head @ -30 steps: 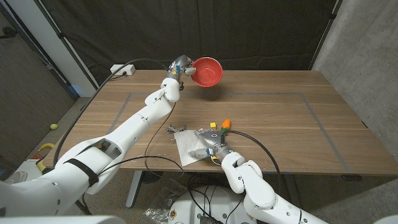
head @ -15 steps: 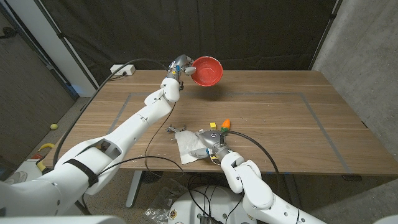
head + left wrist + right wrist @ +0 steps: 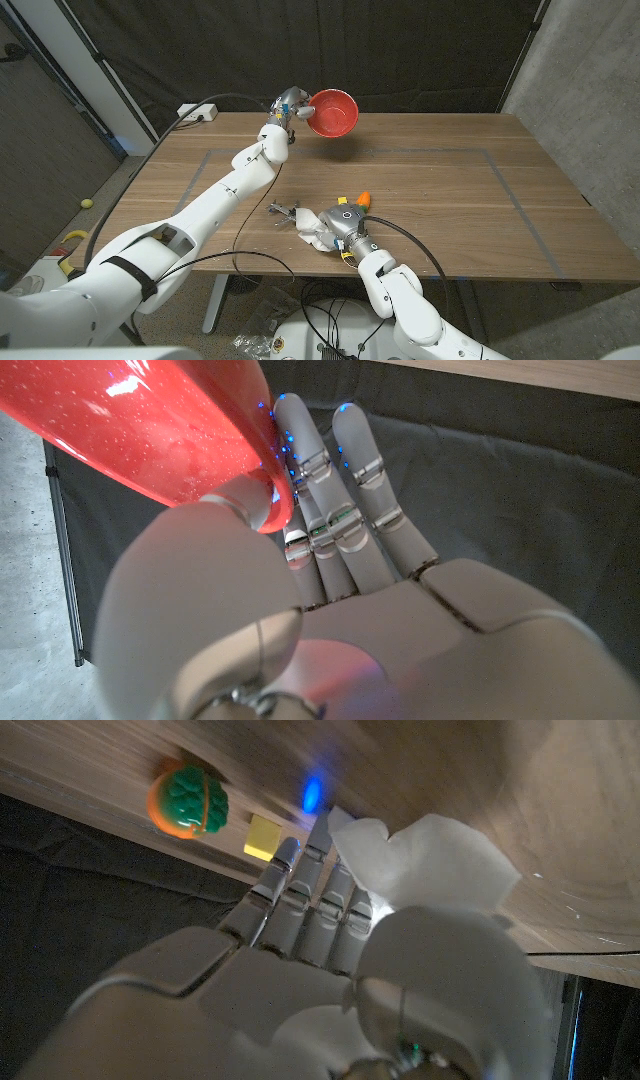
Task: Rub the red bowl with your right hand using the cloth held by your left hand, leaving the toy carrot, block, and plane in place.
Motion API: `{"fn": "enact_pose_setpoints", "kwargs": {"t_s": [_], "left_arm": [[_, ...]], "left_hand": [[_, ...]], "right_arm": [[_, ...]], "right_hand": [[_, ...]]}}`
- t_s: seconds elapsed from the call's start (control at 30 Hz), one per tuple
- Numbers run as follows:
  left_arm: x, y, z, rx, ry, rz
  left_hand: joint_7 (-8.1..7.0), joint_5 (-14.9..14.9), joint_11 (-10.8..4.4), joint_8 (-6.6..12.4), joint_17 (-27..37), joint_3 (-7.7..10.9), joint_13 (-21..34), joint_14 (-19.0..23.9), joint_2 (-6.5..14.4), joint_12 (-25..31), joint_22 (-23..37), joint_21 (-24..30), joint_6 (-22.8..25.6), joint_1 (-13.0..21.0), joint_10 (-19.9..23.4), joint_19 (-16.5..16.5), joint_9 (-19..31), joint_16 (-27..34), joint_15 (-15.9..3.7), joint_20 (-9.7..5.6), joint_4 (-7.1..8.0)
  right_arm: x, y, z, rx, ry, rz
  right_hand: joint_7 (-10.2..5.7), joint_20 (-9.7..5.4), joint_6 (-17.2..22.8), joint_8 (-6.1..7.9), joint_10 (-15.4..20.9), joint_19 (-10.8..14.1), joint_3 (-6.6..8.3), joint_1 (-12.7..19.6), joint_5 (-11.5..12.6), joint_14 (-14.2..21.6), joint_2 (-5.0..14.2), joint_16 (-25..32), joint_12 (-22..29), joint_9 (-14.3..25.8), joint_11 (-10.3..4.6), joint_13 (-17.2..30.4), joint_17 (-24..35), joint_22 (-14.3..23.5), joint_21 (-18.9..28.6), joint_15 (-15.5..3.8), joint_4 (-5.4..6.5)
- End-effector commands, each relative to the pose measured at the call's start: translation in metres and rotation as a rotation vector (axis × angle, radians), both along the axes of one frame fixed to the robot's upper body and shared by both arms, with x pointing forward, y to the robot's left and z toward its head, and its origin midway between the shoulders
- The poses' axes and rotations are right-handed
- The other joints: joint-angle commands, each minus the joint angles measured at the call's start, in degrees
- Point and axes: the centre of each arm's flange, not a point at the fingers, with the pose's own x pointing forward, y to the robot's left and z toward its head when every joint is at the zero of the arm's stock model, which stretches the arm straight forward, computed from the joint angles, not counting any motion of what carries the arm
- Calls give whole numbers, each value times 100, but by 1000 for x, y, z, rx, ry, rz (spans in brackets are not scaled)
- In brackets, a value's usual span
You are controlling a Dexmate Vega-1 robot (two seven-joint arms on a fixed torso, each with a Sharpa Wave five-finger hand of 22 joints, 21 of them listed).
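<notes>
The left arm stretches far across the table; its left hand (image 3: 288, 106) is raised at the far edge, pinching the bowl (image 3: 332, 114) by its rim; the right arm is bent close in; the right hand (image 3: 335, 228) bunches the cloth (image 3: 312, 229) low over the near edge.

No legible text, label, brand, number or sign found on any surface in view; nothing readable on or near either hand.
</notes>
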Motion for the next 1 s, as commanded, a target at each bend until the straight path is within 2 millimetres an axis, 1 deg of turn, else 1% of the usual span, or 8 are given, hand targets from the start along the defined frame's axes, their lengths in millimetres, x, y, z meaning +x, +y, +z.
{"fn": "enact_pose_setpoints", "kwargs": {"t_s": [0.03, 0.13, 0.3, 0.33, 0.47, 0.63, 0.9, 1.0], "left_arm": [[-3, 1, -2, 0, 4, 2], [-4, 1, -2, 1, 5, 2], [-8, 2, -3, -3, 5, 1], [-8, 2, -3, -3, 5, 1], [-11, 1, -5, -6, 3, -2], [-15, 2, -6, -9, 2, -7], [-22, 6, -7, -16, -2, -1], [-23, 8, -7, -22, -4, 1]], "left_hand": [[387, 2, -117, -38, 4, 43, 15, 10, 309, 40, 8, 52, 433, 279, 124, 44, 15, 51, -29, -420, 22], [392, 0, -121, -46, 2, 47, 19, 7, 308, 41, 7, 55, 439, 276, 123, 45, 10, 50, -30, -420, 22], [381, -3, -112, -53, -2, 51, 18, 5, 308, 40, 7, 60, 439, 270, 120, 46, 17, 50, -31, -419, 25], [378, -4, -126, -55, -4, 52, 14, 4, 308, 37, 7, 61, 440, 268, 121, 46, 17, 49, -31, -419, 26], [364, -6, -98, -58, -5, 57, 11, 0, 304, 38, 6, 65, 457, 264, 130, 46, 14, 49, -31, -420, 25], [364, -8, -120, -70, -7, 66, 22, 4, 305, 41, 5, 69, 452, 256, 126, 44, 20, 54, -30, -421, 28], [367, -10, -105, -82, -3, 78, 14, 9, 302, 34, 4, 76, 464, 243, 126, 41, 23, 64, -28, -421, 33], [357, -10, -134, -80, -10, 84, 17, -1, 300, 38, 4, 78, 466, 241, 136, 41, 35, 57, -31, -421, 32]], "right_arm": [[-5, -11, -6, 131, -162, 26], [-8, -16, -4, 229, -205, 39], [-9, -30, 3, 492, -243, 76], [-8, -32, 4, 556, -251, 81], [-6, -40, 9, 743, -291, 100], [-5, -45, 13, 868, -307, 124], [-2, -51, 14, 1076, -228, 206], [-1, -54, 17, 1149, -189, 248]], "right_hand": [[71, -344, 436, 133, 401, 107, -32, 312, -102, 246, 150, 370, 193, 48, 25, 163, 358, 99, 218, -696, 10], [83, -343, 475, 144, 447, 125, -19, 373, -115, 244, 185, 395, 223, 56, 55, 198, 404, 117, 262, -699, 9], [73, -337, 489, 139, 454, 135, -17, 418, -142, 235, 222, 412, 242, 58, 69, 253, 462, 145, 329, -692, 35], [74, -337, 492, 138, 463, 122, -24, 410, -152, 240, 227, 420, 249, 58, 111, 266, 477, 152, 339, -677, 51], [128, -318, 536, 154, 495, 128, -35, 437, -178, 247, 224, 447, 274, 69, 120, 312, 529, 174, 394, -678, 60], [152, -308, 539, 159, 506, 111, -41, 455, -198, 257, 235, 469, 289, 85, 142, 352, 573, 193, 436, -676, 76], [168, -266, 555, 170, 516, 139, -47, 495, -221, 274, 238, 500, 307, 104, 178, 410, 634, 228, 523, -677, 82], [188, -262, 554, 169, 526, 134, -48, 509, -230, 271, 238, 505, 316, 108, 172, 432, 654, 249, 557, -672, 84]]}}
